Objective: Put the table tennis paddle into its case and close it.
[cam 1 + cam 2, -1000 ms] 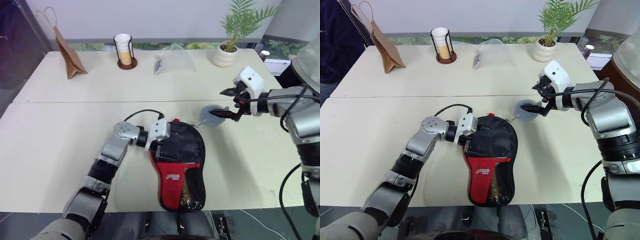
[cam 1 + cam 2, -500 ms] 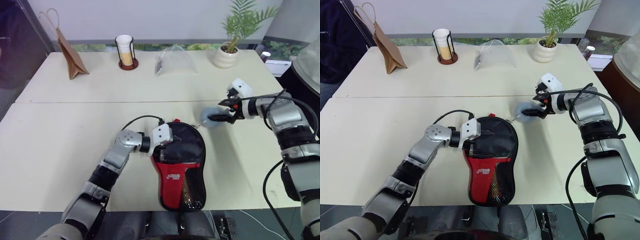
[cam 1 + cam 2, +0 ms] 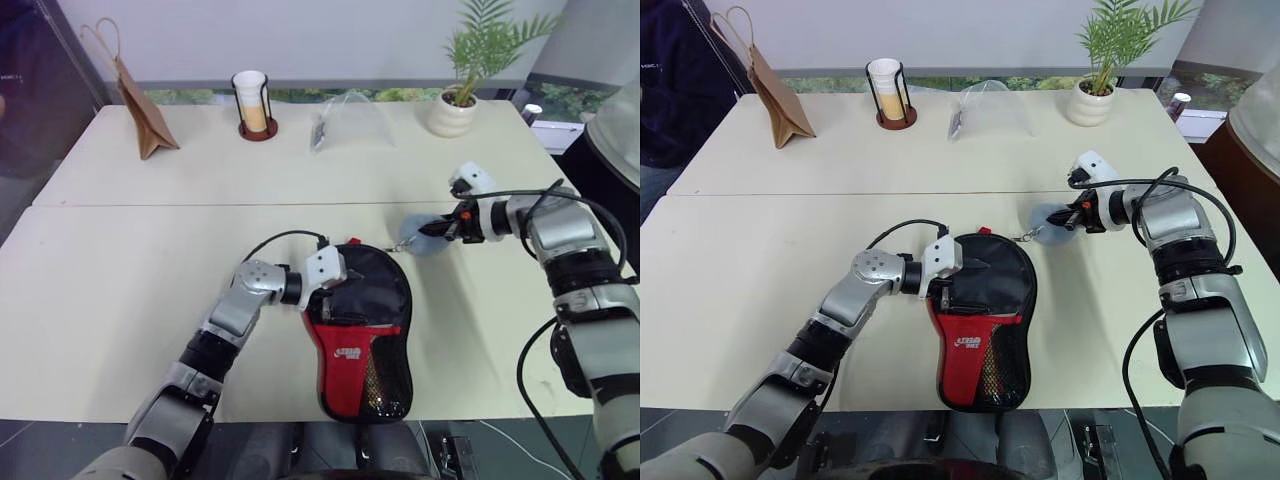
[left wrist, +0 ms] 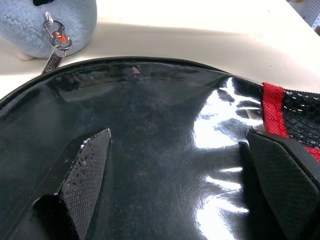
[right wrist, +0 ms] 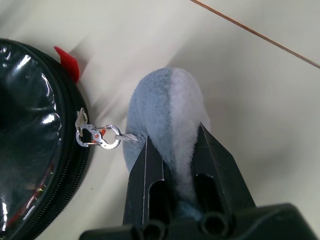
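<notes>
The case (image 3: 985,310) lies flat at the table's (image 3: 760,270) near edge, appearing zipped; the paddle cannot be made out inside. The right gripper (image 5: 175,150) is clamped on a blue plush charm (image 5: 167,110) clipped to the zipper pull. The left gripper (image 4: 180,165) rests spread wide on the case. Risk: pulling the charm drags the case or strains the clip.

One case (image 3: 362,325), one plush charm (image 5: 162,115), one potted plant (image 3: 452,105)

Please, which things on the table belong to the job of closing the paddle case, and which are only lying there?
Job: case; blue plush zip charm, pinched by right gripper; left gripper on case.

Lying about: paper bag; cup; plastic bag; plant.
</notes>
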Action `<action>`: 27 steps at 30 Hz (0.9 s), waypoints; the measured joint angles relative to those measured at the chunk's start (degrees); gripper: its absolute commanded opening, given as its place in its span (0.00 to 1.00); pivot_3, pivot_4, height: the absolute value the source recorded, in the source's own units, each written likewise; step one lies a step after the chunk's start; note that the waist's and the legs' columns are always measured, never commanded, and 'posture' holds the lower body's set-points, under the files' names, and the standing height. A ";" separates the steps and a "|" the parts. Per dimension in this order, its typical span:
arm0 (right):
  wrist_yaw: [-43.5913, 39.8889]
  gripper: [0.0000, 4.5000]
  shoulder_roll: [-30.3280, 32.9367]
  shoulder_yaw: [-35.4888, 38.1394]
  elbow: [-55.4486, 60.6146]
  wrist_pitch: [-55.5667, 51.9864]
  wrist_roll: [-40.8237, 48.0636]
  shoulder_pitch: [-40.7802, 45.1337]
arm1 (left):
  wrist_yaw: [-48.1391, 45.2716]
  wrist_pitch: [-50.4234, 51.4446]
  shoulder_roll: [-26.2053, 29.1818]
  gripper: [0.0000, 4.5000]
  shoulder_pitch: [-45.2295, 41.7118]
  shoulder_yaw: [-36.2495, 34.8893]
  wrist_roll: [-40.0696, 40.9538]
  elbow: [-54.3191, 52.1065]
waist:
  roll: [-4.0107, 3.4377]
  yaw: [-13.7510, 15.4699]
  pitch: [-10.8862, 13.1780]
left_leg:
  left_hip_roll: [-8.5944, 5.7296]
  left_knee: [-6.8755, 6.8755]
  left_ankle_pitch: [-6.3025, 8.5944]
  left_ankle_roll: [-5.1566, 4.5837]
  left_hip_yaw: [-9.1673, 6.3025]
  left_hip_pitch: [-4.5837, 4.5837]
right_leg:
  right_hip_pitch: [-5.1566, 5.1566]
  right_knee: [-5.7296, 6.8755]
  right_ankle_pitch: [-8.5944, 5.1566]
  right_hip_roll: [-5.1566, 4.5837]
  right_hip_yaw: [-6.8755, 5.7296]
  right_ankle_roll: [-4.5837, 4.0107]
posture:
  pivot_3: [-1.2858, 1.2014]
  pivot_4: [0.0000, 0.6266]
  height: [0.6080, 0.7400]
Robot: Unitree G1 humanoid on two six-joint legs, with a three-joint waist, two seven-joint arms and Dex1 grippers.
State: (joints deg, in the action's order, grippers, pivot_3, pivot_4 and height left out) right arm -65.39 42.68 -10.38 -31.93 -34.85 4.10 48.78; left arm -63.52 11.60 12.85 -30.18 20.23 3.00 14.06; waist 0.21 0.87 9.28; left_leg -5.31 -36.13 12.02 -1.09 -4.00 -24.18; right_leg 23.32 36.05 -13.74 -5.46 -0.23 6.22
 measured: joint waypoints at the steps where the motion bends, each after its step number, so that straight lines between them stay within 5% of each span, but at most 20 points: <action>1: 0.54 0.00 0.70 0.66 3.23 -1.69 0.57 -1.88 | 0.01 0.02 -0.01 1.00 -0.09 0.13 0.00 0.16 | -0.01 0.04 -0.01 | -0.01 0.00 0.00 0.00 0.00 -0.01 | 0.00 -0.01 0.00 -0.02 0.00 0.00 | 0.52 0.24 0.95; 13: 14.98 0.00 4.85 12.22 45.47 -20.37 4.31 -27.71 | 0.00 0.33 0.33 1.00 -0.97 1.26 0.08 0.45 | -0.10 0.10 -0.06 | -0.02 -0.01 0.02 -0.01 -0.03 -0.10 | 0.01 -0.05 -0.11 -0.08 -0.03 -0.13 | 0.52 0.24 0.95; 27: 22.19 0.00 8.12 22.11 70.87 -30.68 7.76 -48.25 | -0.02 0.33 -0.36 1.00 -1.47 1.94 0.15 1.34 | -0.09 1.38 -0.08 | 0.00 -0.01 0.01 -0.10 -0.03 -0.14 | -0.01 -0.13 -0.20 -0.08 -0.06 -0.05 | 0.52 0.24 0.95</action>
State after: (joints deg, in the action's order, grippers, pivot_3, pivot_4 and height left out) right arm -43.21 50.80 11.72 38.94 -65.53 11.86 0.53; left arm -63.54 11.92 12.49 -31.65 22.17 3.15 15.40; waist 0.12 2.25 9.20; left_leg -5.31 -36.15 12.03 -1.19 -4.03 -24.32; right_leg 23.31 35.91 -13.94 -5.53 -0.29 6.16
